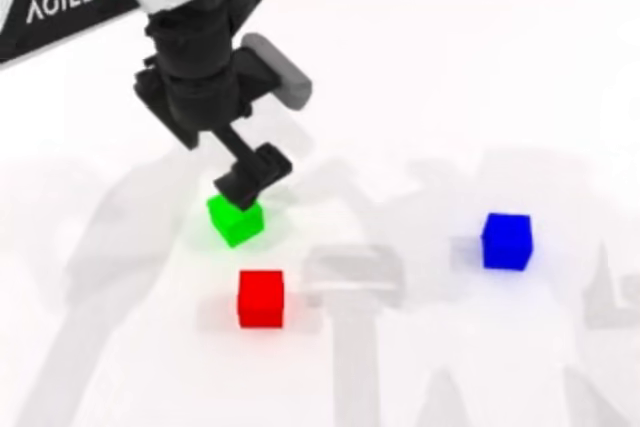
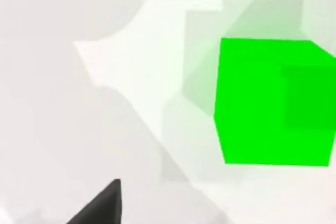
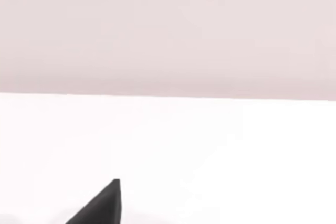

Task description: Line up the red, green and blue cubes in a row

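Here, a white tabletop (image 1: 470,77) seen from above carries three small solid-coloured cubes. The bright green cube (image 1: 236,220) sits left of centre. The bright red cube (image 1: 261,298) sits just in front of it and slightly to the right, near it but not touching. The bright blue cube (image 1: 506,241) stands well apart on the right side of the tabletop, roughly level between the other two in depth. All three rest flat on the surface.

The left arm, black with a white AgileX label, reaches in from the upper left corner. The left gripper (image 1: 243,187) is lowered directly over the back edge of the green cube, its black tip overlapping the cube's top in the overhead view. Whether its fingers are spread, narrowed or gripping the cube cannot be told from the overhead view.

In the left wrist view, the green cube (image 2: 273,103) fills much of the picture at close range, resting on the pale surface, and one dark fingertip (image 2: 102,205) shows at the edge of the picture, apart from the cube.

The right arm does not appear in the overhead view. Its wrist view shows only bare white tabletop (image 3: 210,156), a pale wall behind it, and one dark fingertip (image 3: 102,205); how its fingers stand cannot be told.
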`<state>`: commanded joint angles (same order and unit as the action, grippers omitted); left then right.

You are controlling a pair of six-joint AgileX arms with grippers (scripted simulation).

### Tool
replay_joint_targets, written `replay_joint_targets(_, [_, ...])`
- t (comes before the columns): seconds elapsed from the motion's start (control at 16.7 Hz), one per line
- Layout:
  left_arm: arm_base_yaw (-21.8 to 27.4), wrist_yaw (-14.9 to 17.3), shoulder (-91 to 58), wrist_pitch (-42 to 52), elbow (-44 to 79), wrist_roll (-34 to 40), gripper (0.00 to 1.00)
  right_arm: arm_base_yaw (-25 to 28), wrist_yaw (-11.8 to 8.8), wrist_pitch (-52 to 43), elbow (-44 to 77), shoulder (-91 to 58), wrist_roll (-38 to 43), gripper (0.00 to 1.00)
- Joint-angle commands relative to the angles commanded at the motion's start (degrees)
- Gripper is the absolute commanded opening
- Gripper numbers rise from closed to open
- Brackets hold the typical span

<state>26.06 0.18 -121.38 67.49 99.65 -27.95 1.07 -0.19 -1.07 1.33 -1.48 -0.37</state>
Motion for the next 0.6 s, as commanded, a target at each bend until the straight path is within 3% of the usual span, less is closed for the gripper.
replay_joint_targets(0.42, [0.08, -0.04, -1.50, 0.49, 1.10, -0.34, 1.00, -0.50, 0.19, 1.07, -1.33, 1.48, 0.37, 1.00])
replay_joint_targets(0.6, [0.17, -0.02, -2.64, -3.54, -1.79, -0.43, 1.00, -0.50, 0.19, 1.07, -1.33, 1.48, 0.37, 1.00])
